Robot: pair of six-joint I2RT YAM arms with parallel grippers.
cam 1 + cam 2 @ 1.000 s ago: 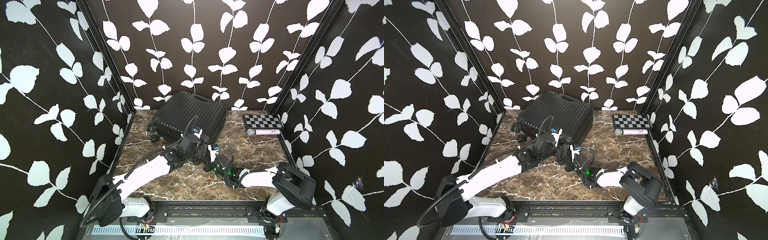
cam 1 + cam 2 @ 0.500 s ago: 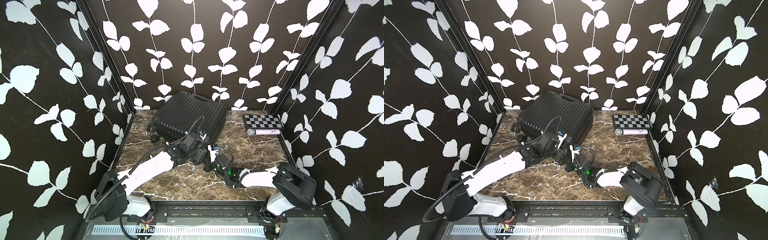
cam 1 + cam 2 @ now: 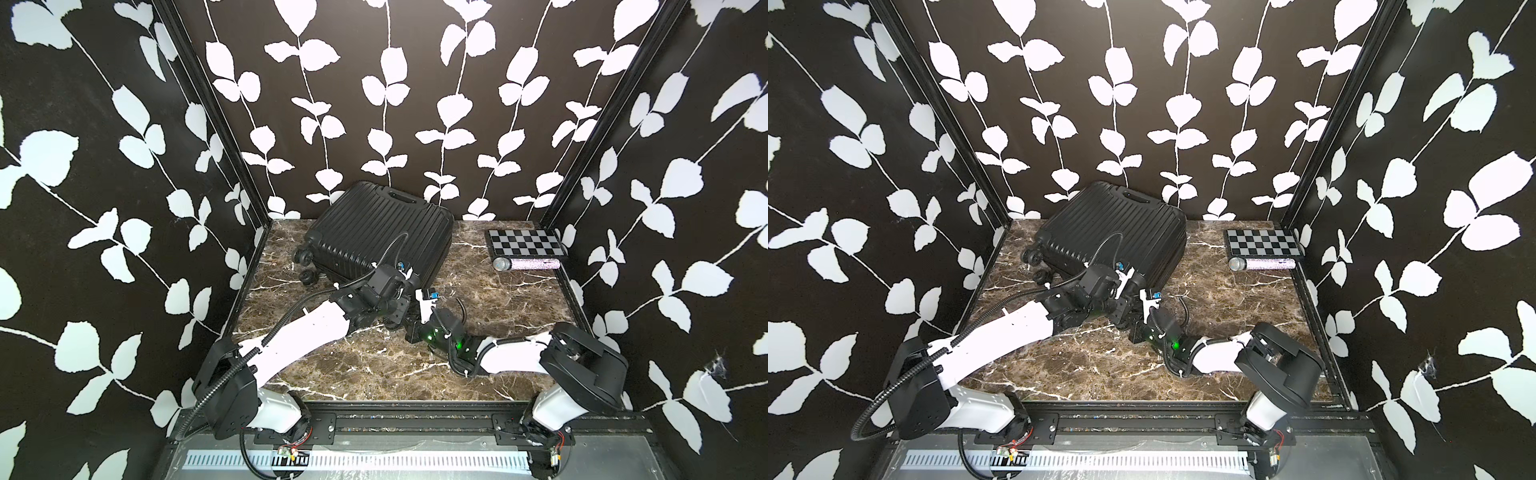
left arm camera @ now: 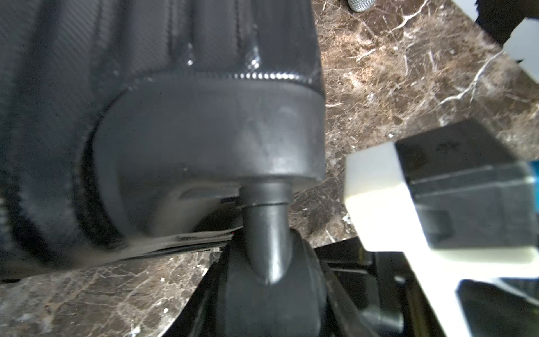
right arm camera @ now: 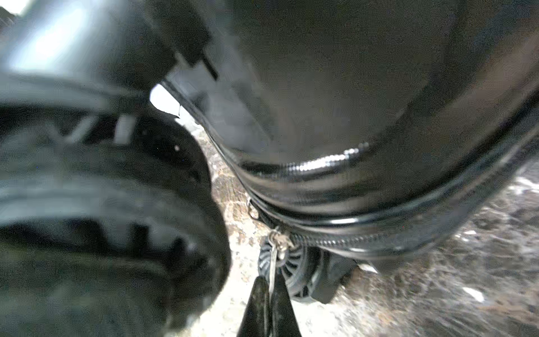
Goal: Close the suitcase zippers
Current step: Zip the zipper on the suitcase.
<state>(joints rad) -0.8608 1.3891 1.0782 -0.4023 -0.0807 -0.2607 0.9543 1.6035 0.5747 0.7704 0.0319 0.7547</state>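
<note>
Right wrist view: the right claw (image 5: 269, 289) is pinched tight on the thin zipper pull (image 5: 273, 262). The pull hangs from the zipper track (image 5: 335, 240) at a round corner of the suitcase (image 5: 350, 102). A wheel (image 5: 288, 271) sits right behind the pull.

In both top views the black suitcase lies flat on the brown marble surface (image 3: 498, 316). It is close to the back wall and more to the left side, with its lid down. Both arms reach to its near corner, and their ends are almost touching.

In the left wrist view, the left claw (image 4: 271, 291) has a caster wheel (image 4: 268, 233) of the suitcase between its fingers. I cannot tell if it is squeezing it.

Well apart, at the back right, lie a checkered board (image 3: 525, 243) and a sparkly microphone (image 3: 525, 264), side by side.
</note>
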